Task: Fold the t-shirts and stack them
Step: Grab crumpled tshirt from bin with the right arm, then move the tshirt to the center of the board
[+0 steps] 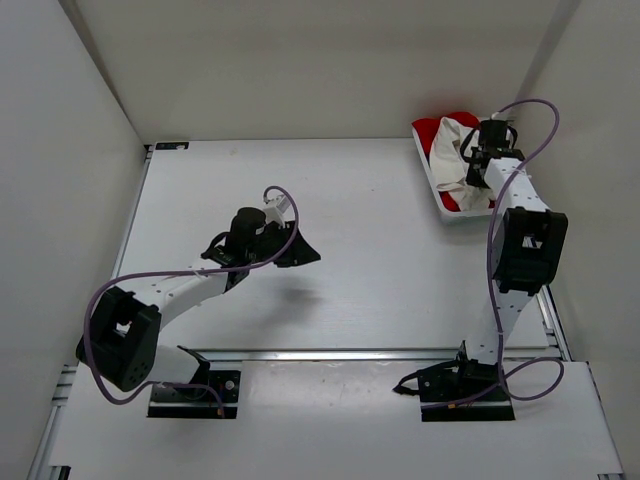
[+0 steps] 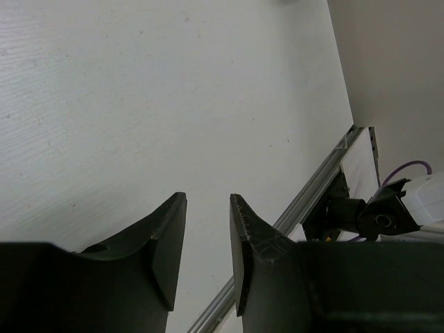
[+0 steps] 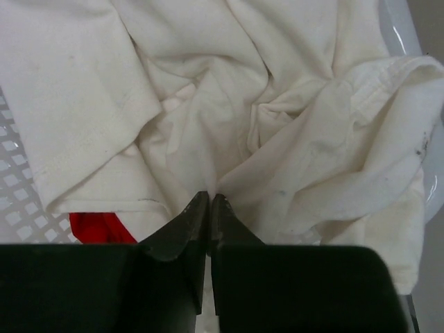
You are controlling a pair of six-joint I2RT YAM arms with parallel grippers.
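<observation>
A crumpled cream-white t-shirt (image 1: 450, 150) lies on top of a bright red t-shirt (image 1: 430, 128) in the white mesh basket (image 1: 447, 212) at the back right. In the right wrist view the cream-white t-shirt (image 3: 229, 104) fills the frame, with a bit of the red t-shirt (image 3: 100, 227) showing under it. My right gripper (image 3: 209, 199) is shut on a fold of the cream-white t-shirt; from above it (image 1: 480, 158) sits over the basket. My left gripper (image 2: 208, 201) is open and empty above bare table; from above it (image 1: 300, 252) is at mid table. The green t-shirt is out of view.
White walls enclose the table on the left, back and right. The basket's mesh floor (image 3: 17, 201) shows at the left of the right wrist view. An aluminium rail (image 1: 350, 354) runs along the near edge, and also shows in the left wrist view (image 2: 312, 194).
</observation>
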